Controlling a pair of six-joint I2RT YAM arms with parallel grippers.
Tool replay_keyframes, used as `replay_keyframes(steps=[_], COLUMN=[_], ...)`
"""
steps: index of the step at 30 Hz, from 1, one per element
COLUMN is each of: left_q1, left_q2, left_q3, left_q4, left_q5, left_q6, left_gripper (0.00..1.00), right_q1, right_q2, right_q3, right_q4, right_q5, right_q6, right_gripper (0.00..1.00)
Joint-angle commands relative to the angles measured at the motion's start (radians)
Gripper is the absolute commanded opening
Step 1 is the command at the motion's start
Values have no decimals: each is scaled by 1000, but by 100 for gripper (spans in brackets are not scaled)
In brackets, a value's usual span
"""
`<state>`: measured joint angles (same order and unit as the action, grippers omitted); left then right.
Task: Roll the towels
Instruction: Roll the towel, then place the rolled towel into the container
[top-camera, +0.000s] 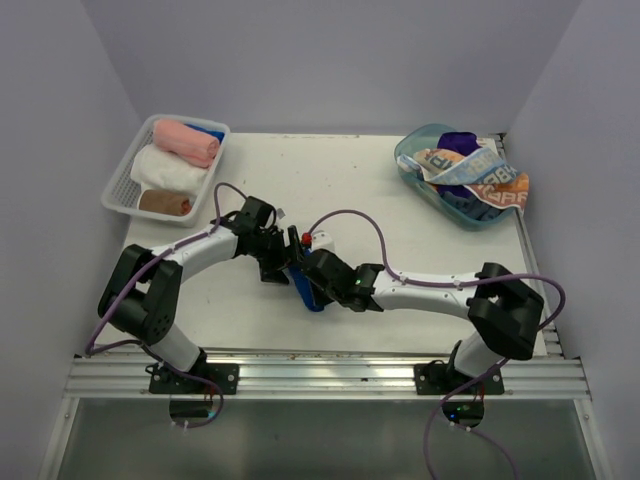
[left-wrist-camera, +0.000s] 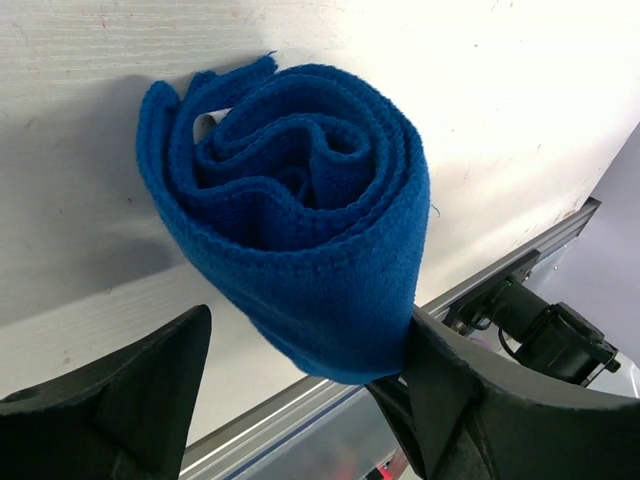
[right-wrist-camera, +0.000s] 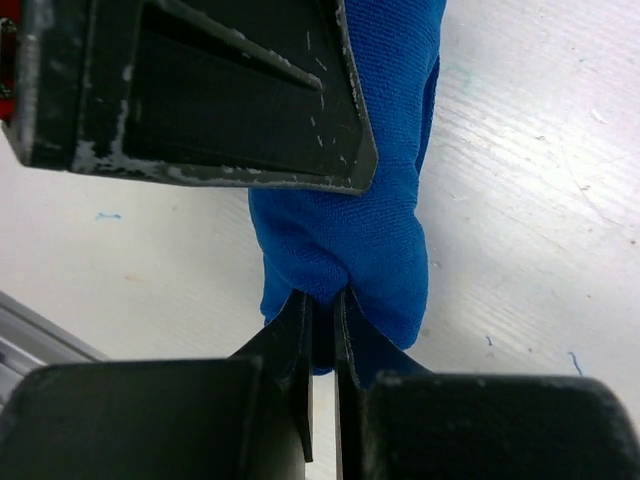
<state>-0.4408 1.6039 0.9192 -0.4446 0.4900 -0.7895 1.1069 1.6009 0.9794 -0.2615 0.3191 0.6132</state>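
I see the rolled blue towel (top-camera: 303, 290) mid-table (top-camera: 350, 180). My right gripper (right-wrist-camera: 322, 300), at its 2 o'clock, pinches its cloth. My left gripper (left-wrist-camera: 310, 335), at 10 o'clock, straddles it, released.

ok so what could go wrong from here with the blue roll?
1. The right gripper pinches only a small fold of the blue towel; retracting without opening could drag the roll apart.
2. The left gripper is open around the roll with a gap on one side, so it isn't clamping it; the loose outer edge may unwind.
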Motion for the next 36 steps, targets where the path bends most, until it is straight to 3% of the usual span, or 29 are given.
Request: replay_keyframes(steps=[1,11,17,28,31,36], left_q1=[-1,-1,-3,-26,-30,-36], left_q2=[-21,5,2,50,65,74], left_q3=[4,-31,-31,-16,-17,-10], left_q4=[6,63,64,76,81,87], left_q5=[22,41,19,-60,-65,-62], left_q6=[16,15,18,38,39,36], left_gripper=[77,81,75,78,74,50], right_q1=[-28,-105,-120,-148,-153,-156], right_q2=[-41,-67,-58,-42,-44,-35], right_q3=[-60,-199,-228,-269,-274,-271], right_q4=[136,335,381,452,452,443], right_q5=[-110,-253,-285,-315,-315,-337], right_q6=[65,186,230,280,280,275], right_gripper=[0,0,0,0,0,0])
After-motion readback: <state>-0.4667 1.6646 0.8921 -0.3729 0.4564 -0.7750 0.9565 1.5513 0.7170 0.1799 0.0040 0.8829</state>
